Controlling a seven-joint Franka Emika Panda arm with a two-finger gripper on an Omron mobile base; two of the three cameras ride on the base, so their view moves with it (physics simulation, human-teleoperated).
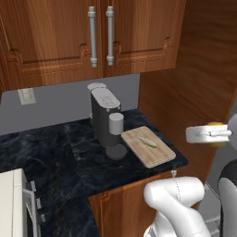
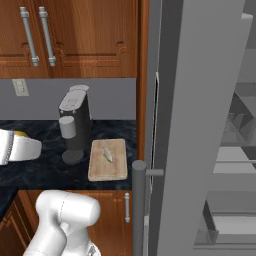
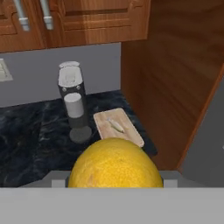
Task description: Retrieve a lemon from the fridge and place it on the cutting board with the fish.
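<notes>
My gripper [image 1: 210,134] is shut on the lemon [image 1: 215,125], a yellow fruit held in the air to the right of the counter's end. In the hand view the lemon [image 3: 116,165] bulges up from the bottom and hides the fingertips. The tan cutting board [image 1: 155,157] lies at the counter's right end with the small pale fish [image 1: 147,141] on it, ahead of and below the gripper. From the hand the board [image 3: 103,120] and fish [image 3: 116,125] lie just beyond the lemon. The grey fridge [image 2: 200,125] stands to the right with its door swung open.
A dark coffee machine [image 1: 105,118] stands just left of the board. A tall wooden side panel [image 1: 194,78] rises right of the board. Upper cabinets [image 1: 92,37] hang over the counter. The fridge door's bar handle [image 2: 139,200] juts out near the arm.
</notes>
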